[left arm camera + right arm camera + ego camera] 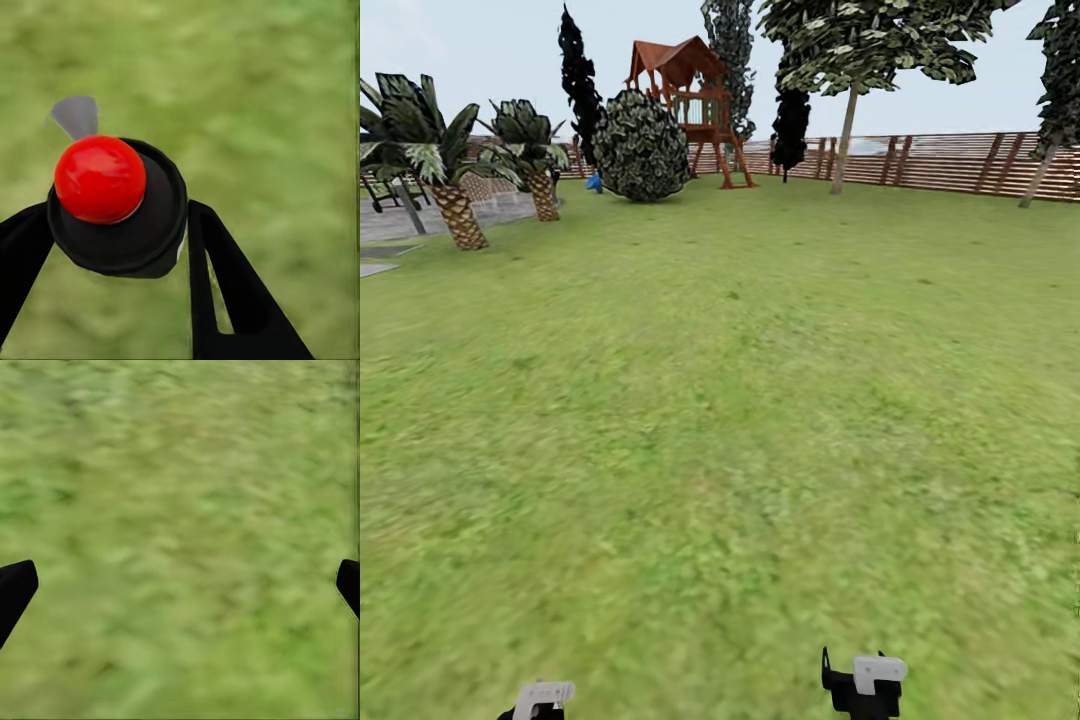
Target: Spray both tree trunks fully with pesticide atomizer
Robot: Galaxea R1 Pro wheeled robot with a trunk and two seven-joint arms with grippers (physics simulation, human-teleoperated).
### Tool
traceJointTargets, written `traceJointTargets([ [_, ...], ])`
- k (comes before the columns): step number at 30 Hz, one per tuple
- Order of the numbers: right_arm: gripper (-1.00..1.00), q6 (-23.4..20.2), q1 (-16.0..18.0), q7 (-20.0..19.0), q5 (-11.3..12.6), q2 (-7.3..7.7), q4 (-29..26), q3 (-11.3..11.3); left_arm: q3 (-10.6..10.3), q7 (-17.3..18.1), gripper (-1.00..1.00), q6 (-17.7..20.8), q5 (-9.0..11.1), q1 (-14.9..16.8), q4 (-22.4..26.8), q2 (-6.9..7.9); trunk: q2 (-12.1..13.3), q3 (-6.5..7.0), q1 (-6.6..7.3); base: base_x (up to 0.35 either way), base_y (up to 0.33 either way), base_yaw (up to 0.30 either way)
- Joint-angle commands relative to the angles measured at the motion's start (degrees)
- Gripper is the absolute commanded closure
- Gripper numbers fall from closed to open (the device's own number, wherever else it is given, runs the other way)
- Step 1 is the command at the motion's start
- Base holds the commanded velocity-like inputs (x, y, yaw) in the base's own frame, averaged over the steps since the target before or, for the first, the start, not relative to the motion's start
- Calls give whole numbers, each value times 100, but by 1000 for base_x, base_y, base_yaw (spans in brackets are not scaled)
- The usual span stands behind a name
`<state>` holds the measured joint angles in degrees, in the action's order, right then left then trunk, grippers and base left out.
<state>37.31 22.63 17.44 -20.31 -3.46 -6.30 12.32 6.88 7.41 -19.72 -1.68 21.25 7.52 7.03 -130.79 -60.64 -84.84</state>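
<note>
A pesticide atomizer [116, 206], black-bodied with a round red cap and a small grey nozzle tab, sits pinched between the two black fingers of the left gripper [112, 247], seen from the left wrist camera above blurred lawn. In the head view the left gripper [540, 698] shows at the lower edge as a pale grey block, held low over the grass; the right gripper [865, 680] hangs beside it, well apart, black with a pale grey block on top. From the right wrist camera its fingertips [15, 589] stand spread wide with only turf between them. The lawn [740, 400] runs open and unobstructed ahead to a brown slatted fence [950, 160]. A pale-trunked tree [845, 135] leans before that fence, a second pale trunk [1040, 170] at the far right. At the left stand two palms [455, 190], a round bush [640, 145], a red-roofed wooden play tower [695, 100] and grey paving [420, 215]. No writing is legible anywhere.
</note>
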Motion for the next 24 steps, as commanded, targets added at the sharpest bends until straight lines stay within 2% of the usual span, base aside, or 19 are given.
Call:
traceJointTargets([
  [1, -100, 11, 5, 32, -61, -4, 6, 34, 50, 41, 100, -14, -16, 2, -3, 0, -2, -8, -2, 335, 0, -276],
  [24, -100, 9, 5, 32, -61, -5, 6, 34, 59, 32, 100, -13, -16, 2, -3, 9, -2, -88, -2, 338, 0, -277],
])
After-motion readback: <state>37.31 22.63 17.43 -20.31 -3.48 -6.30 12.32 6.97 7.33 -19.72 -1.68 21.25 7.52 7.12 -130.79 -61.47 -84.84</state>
